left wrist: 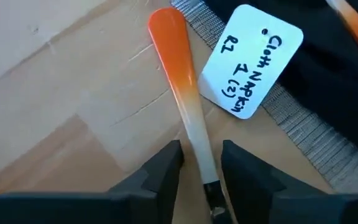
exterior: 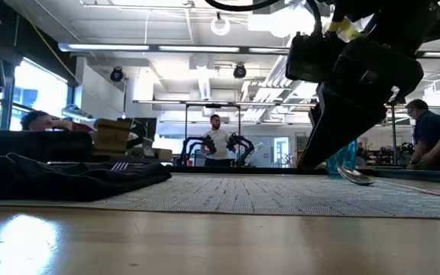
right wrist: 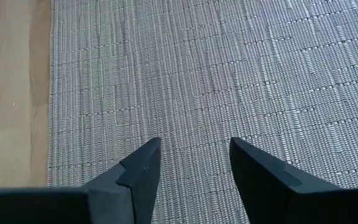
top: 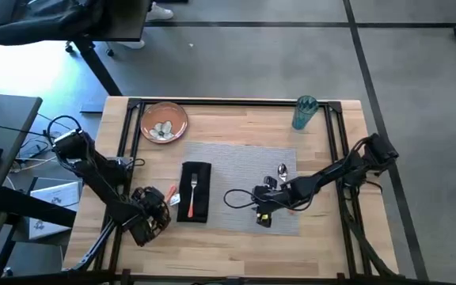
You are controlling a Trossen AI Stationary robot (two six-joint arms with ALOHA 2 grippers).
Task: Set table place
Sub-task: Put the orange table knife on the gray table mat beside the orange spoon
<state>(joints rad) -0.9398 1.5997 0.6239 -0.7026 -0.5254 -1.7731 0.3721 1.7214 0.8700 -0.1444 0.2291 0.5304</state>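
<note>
1. Room [exterior: 220, 92]: an open workshop with ceiling light strips. One person [exterior: 217, 141] stands far back at centre, and more people [exterior: 431, 137] stand at the right edge of the low view.
2. Surface [top: 236, 245]: light wood planks inside a black rail frame.
3. Placemat [top: 236, 170]: grey weave, lying flat in the middle of the surface.
4. Napkin [top: 195, 192]: black cloth, folded, on the placemat's left end, with a fork [top: 191, 195] lying on top of it. A white handwritten tag [left wrist: 248, 59] lies at its edge.
5. Plate [top: 164, 121]: orange-brown, at the far left corner of the surface, off the placemat, with small pale items in it.
6. Cup [top: 304, 112]: teal, upright, near the far right corner, off the placemat.
7. Spoon [top: 283, 171]: on the right part of the placemat, beside the right gripper.
8. Right gripper [right wrist: 190, 171]: low over the placemat, fingers apart, nothing between them.
9. Left gripper [left wrist: 199, 168]: at the near left of the surface, just off the placemat. Its fingers sit either side of an orange-handled utensil [left wrist: 178, 68]; whether they grip it, I cannot tell.
</note>
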